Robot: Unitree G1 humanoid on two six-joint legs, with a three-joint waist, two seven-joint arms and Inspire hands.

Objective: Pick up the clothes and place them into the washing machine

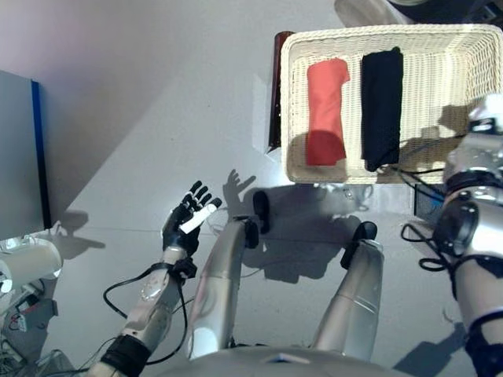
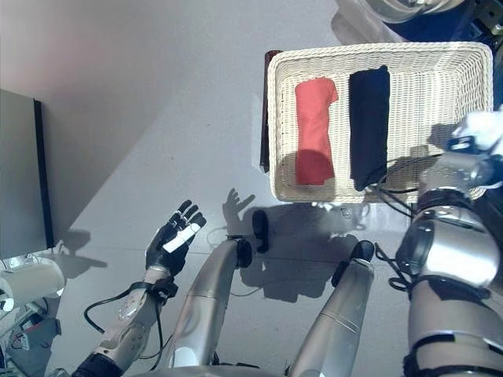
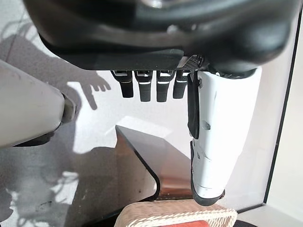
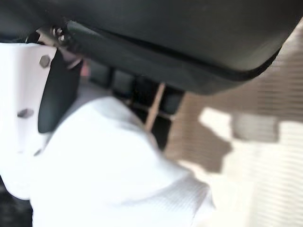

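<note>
A white wicker basket (image 1: 295,102) stands raised above the floor ahead, to the right. In it lie a folded red garment (image 1: 326,111) and a folded black garment (image 1: 382,106), side by side. At the basket's right side my right hand (image 4: 189,42) has thumb and fingers curled on a bunched white cloth (image 4: 109,175), which also shows as a white cloth (image 2: 483,126) at the edge of the right eye view. My left hand (image 1: 187,218) hangs open and empty over the floor at the lower left, far from the basket, with its fingers (image 3: 147,85) straight.
A dark upright panel (image 1: 277,86) stands against the basket's left side. A grey cabinet with a blue edge (image 1: 20,157) is at the far left, with white items (image 1: 27,267) below it. A pale rounded shape (image 2: 409,8) lies beyond the basket at the top edge.
</note>
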